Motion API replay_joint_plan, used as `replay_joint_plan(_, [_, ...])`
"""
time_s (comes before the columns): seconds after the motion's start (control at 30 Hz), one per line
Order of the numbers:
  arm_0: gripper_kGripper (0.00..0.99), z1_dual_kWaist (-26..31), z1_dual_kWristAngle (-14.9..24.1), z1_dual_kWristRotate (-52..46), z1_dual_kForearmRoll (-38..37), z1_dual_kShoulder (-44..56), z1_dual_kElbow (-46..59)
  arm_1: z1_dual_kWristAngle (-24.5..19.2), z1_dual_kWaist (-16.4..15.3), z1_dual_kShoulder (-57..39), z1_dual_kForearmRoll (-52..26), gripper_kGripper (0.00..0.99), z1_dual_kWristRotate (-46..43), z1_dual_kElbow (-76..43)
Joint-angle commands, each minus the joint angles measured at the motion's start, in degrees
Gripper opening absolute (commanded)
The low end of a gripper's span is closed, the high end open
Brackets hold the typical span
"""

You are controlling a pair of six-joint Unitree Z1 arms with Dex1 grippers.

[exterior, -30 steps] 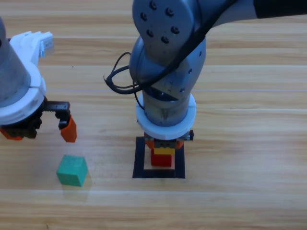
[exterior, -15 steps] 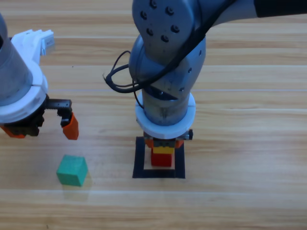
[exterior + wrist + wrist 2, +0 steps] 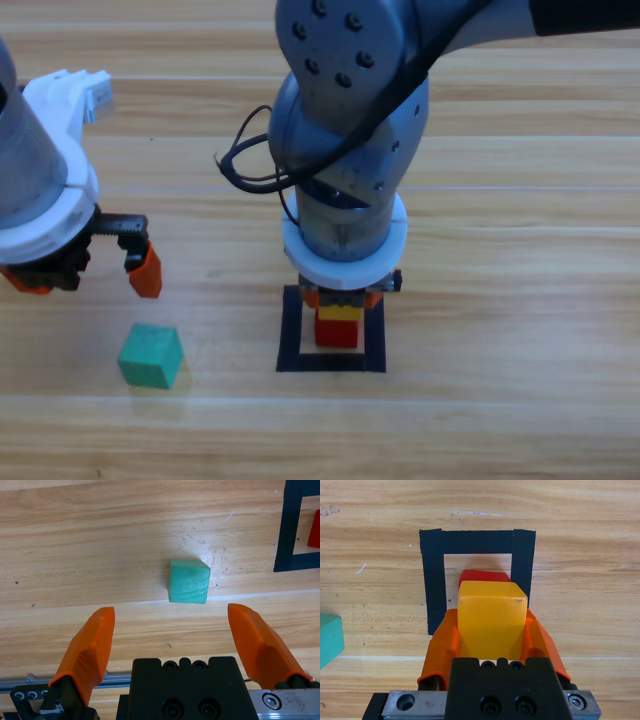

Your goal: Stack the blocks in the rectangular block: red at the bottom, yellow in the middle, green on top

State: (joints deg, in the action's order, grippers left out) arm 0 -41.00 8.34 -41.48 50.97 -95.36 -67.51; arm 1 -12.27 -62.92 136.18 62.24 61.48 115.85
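The red cube (image 3: 338, 334) sits inside the black tape outline (image 3: 292, 330). Directly over it is the yellow cube (image 3: 341, 312), with my right gripper (image 3: 343, 298) shut on it. In the right wrist view the yellow cube (image 3: 491, 612) fills the space between the orange jaws and covers most of the red cube (image 3: 482, 575) within the tape outline (image 3: 477, 542). The green cube (image 3: 151, 356) lies alone on the wood to the left. My left gripper (image 3: 86, 277) hovers open just behind it. Its wrist view shows the green cube (image 3: 188, 581) ahead of the spread jaws, apart from both.
The right arm's big grey wrist (image 3: 345, 150) hangs over the middle of the table and hides the wood behind the tape outline. A corner of the tape outline (image 3: 287, 530) shows at the left wrist view's upper right edge.
The left gripper has wobbled a little sideways and back above the green cube, staying open. The right arm and the yellow cube have held still.
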Motion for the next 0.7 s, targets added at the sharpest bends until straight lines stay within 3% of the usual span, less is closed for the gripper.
replay_joint_plan(0.03, [0.957,1.18,-0.43,0.52,-1.93,-1.84,2.91,-0.65,-1.68,4.71,0.51,0.784,0.57,1.31])
replay_joint_plan(0.07, [0.957,1.18,-0.43,0.61,-2.01,-1.93,3.08,-0.65,-1.68,4.88,0.51,0.980,0.57,1.40])
replay_joint_plan(0.33, [0.957,1.18,-0.43,0.70,-2.80,-2.11,3.70,-0.82,-1.76,3.48,0.51,0.990,-0.84,2.63])
replay_joint_plan(0.57, [0.957,1.18,-1.30,0.70,-8.08,-4.13,7.74,-5.48,-3.87,-9.00,0.16,0.990,-5.41,-0.54])
replay_joint_plan(0.63, [0.957,1.18,-1.57,0.70,-9.75,-5.18,8.62,-5.83,-4.05,-14.89,-3.18,0.990,-8.57,-5.63])
replay_joint_plan(0.7, [0.957,1.18,-1.66,0.70,-11.24,-6.33,9.23,-5.83,-3.96,-23.50,-12.23,0.990,-12.09,-17.06])
